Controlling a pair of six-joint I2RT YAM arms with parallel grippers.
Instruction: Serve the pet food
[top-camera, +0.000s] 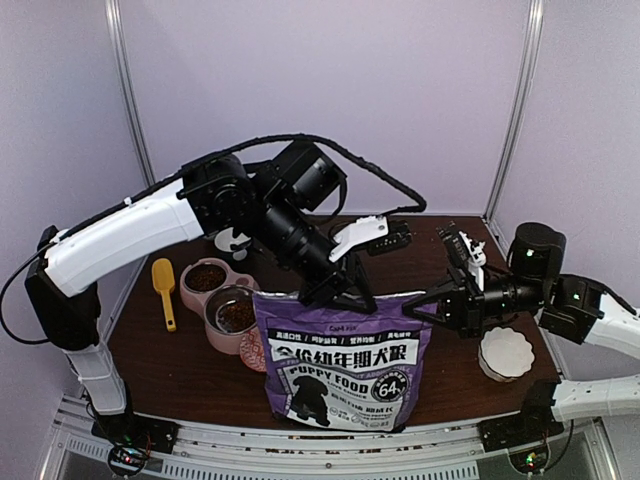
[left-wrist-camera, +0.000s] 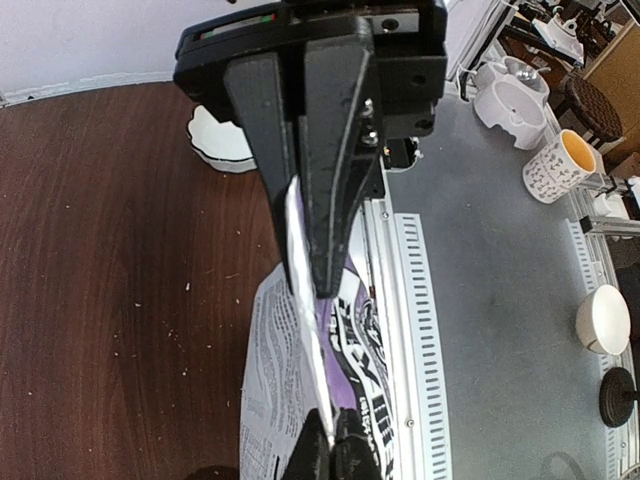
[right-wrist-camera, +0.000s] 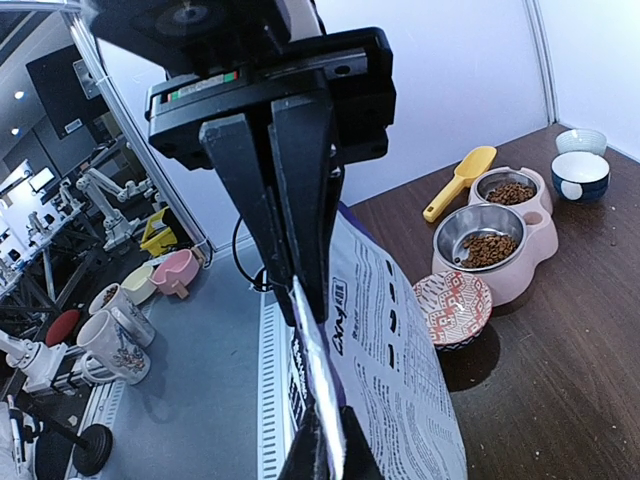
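The purple puppy food bag (top-camera: 340, 362) stands upright at the table's front middle, its top seam closed. My left gripper (top-camera: 347, 293) is shut near the seam's middle, and in the left wrist view the left gripper (left-wrist-camera: 300, 262) pinches the bag (left-wrist-camera: 275, 380) edge. My right gripper (top-camera: 433, 305) is shut on the seam's right end, and in the right wrist view the right gripper (right-wrist-camera: 302, 310) clamps the bag (right-wrist-camera: 395, 370). Brown pet food (top-camera: 237, 316) lies in both steel bowls of the pink feeder (top-camera: 190, 298); in the right wrist view the pet food (right-wrist-camera: 487, 248) sits in the nearer bowl.
A yellow scoop (top-camera: 163, 290) lies left of the feeder. A patterned bowl (top-camera: 252, 350) sits behind the bag's left side. A white scalloped bowl (top-camera: 505, 352) stands at the right front under the right arm. Two small bowls (right-wrist-camera: 580, 172) stand at the back.
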